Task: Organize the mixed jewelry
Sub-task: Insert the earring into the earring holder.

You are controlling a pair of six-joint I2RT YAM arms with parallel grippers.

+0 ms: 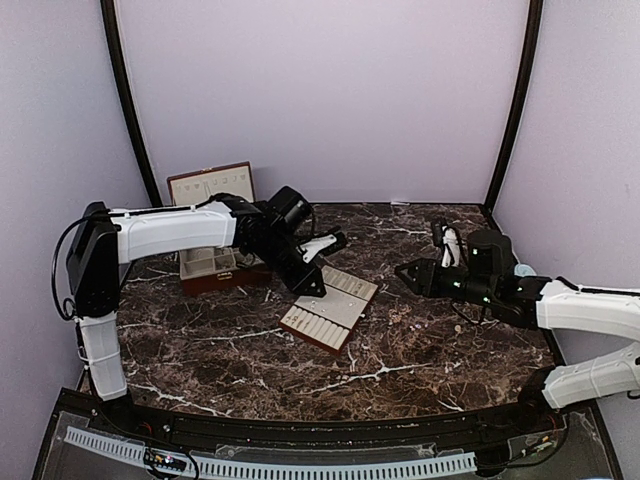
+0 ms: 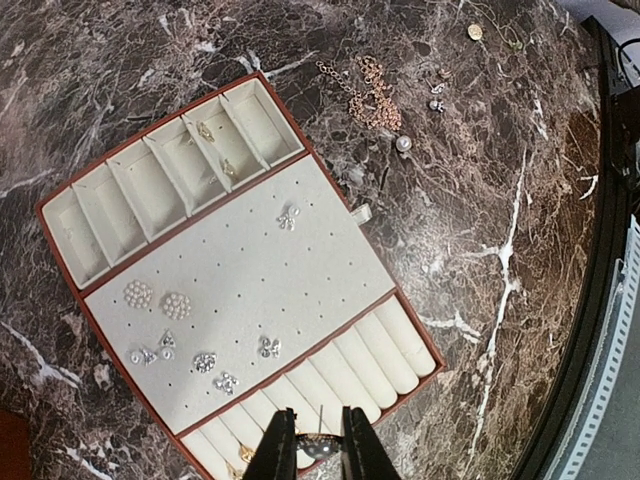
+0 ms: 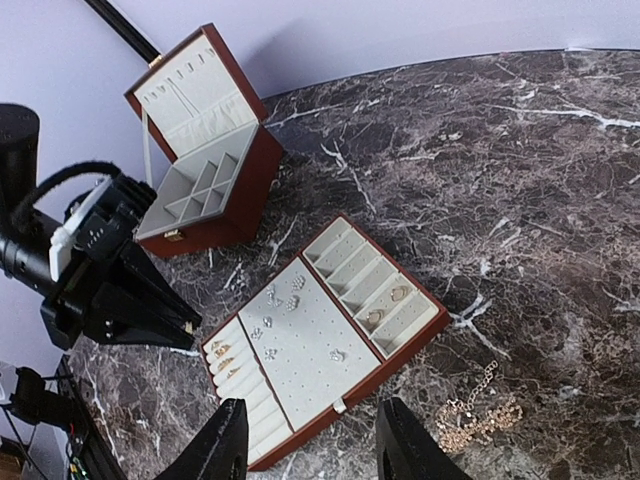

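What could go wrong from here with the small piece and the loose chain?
The small piece pinched in the left fingers may slip and drop between the rolls of the tray. The open right fingers hover near the chain; a careless move might drag it.

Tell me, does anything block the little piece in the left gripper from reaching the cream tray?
Nothing visible does. The left gripper holds the small dark jewelry piece directly over the cream padded ring rolls of the brown-rimmed slotted tray; no object lies between.
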